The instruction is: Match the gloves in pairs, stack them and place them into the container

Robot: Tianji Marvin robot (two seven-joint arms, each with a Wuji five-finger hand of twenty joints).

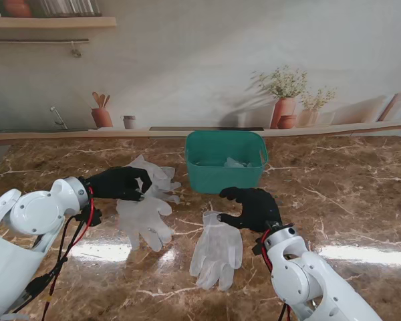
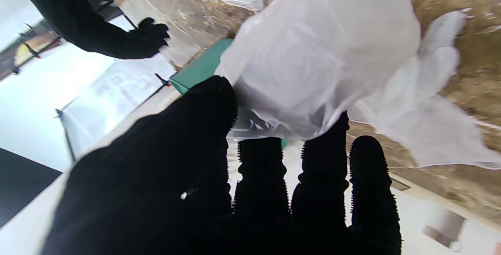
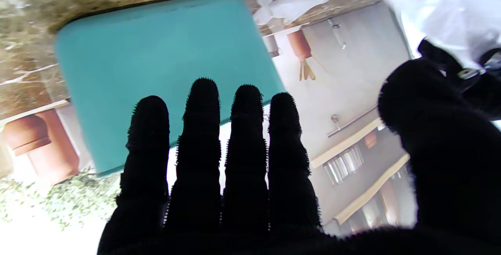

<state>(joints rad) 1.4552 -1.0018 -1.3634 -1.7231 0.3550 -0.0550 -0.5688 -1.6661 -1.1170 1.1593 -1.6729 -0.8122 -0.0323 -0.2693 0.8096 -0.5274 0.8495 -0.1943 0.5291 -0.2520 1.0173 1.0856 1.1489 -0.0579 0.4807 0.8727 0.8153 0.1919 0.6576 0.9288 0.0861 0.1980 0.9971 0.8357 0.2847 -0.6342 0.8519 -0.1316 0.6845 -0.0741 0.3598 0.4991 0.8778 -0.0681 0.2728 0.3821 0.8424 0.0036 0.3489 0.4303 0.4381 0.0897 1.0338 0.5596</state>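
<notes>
A: Where are the gloves?

B: Three white gloves are out at the brown marble table [image 1: 361,200]. One lies flat near the middle [image 1: 217,251], just nearer to me than the right hand [image 1: 254,206]. Another hangs from the left hand, left of it [image 1: 146,221]. A third [image 1: 157,177] is farther from me, beside the green bin [image 1: 224,175].

A: And the bin?

B: It stands upright at the far middle of the table, and something pale lies in it; I cannot tell what.

A: What is the left hand [image 1: 120,182] doing?

B: It is pinching that second glove [image 2: 325,59]; the wrist view shows thumb [image 2: 203,106] and fingers [image 2: 325,141] closed on the thin white sheet.

A: The right hand?

B: Holding nothing, fingers [image 3: 203,122] straight and side by side, thumb spread away, pointing toward the bin [image 3: 156,63]
</notes>
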